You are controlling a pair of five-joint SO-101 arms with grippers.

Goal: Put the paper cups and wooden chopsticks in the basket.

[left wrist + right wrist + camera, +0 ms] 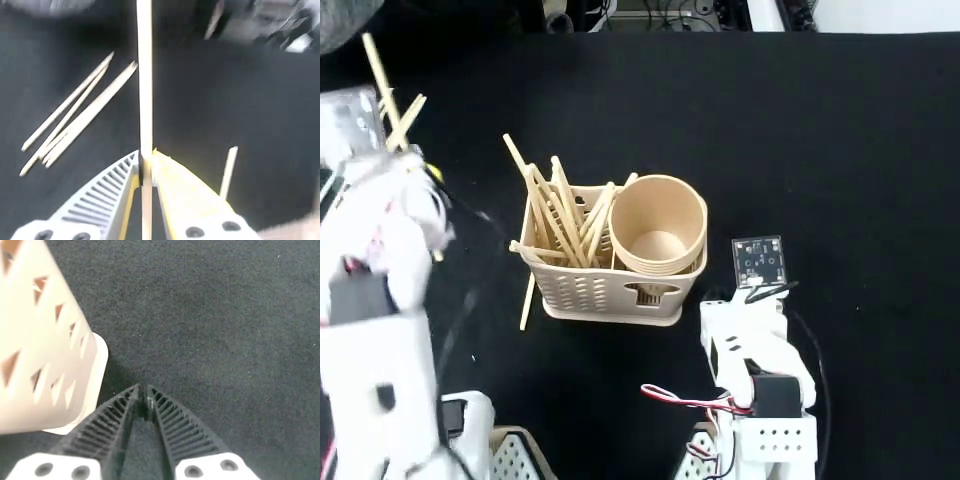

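Left gripper is clamped on one pale wooden chopstick, whose long axis runs in line with the fingers and projects well past their tips. It is held well apart from the cream perforated plastic basket, out beyond the basket's chopstick compartment, the side away from the cups. That compartment already bristles with leaning wooden chopsticks, while the stacked tan paper cups sit upright in the other compartment. A loose bundle of chopsticks lies flat on the black cloth table just beside the held one. Right gripper rests with its fingers together and empty, just beside the basket's cup-end wall. By this layout the left arm is the one placed to deliver. The move would need a carry across to the basket and the stick's axis tipped steep enough to enter end-first.
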